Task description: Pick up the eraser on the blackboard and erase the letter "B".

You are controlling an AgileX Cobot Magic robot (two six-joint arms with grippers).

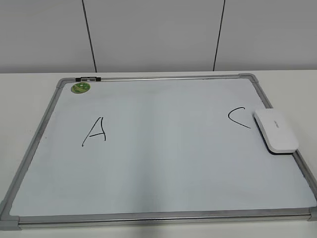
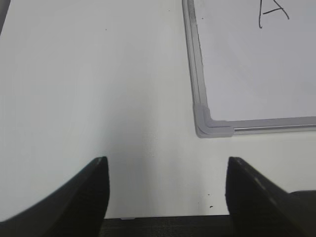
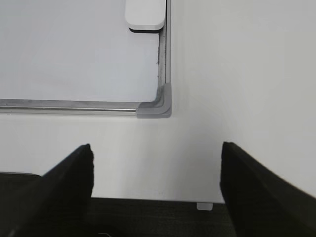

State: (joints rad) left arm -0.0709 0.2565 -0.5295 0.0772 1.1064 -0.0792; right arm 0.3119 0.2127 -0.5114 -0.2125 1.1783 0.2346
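Two letters only, black "A" (image 1: 95,131) & "C" (image 1: 239,118), are being shown on the silver-framed white dry-erase blackboard (image 1: 163,168); no "B" is visible. Flat white plastic eraser (image 1: 276,130) is lying at the right edge beside "C", risking a smear. Left gripper (image 2: 167,195) & right gripper (image 3: 157,180) are being held wide, empty.

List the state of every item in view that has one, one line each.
eraser: lying flat on the board's right edge, not held.
blackboard: flat on the table, shows only "A" and "C"; no "B" visible.
letter "A": intact.
letter "C": intact, beside the eraser.
left gripper: open, empty.
right gripper: open, empty.
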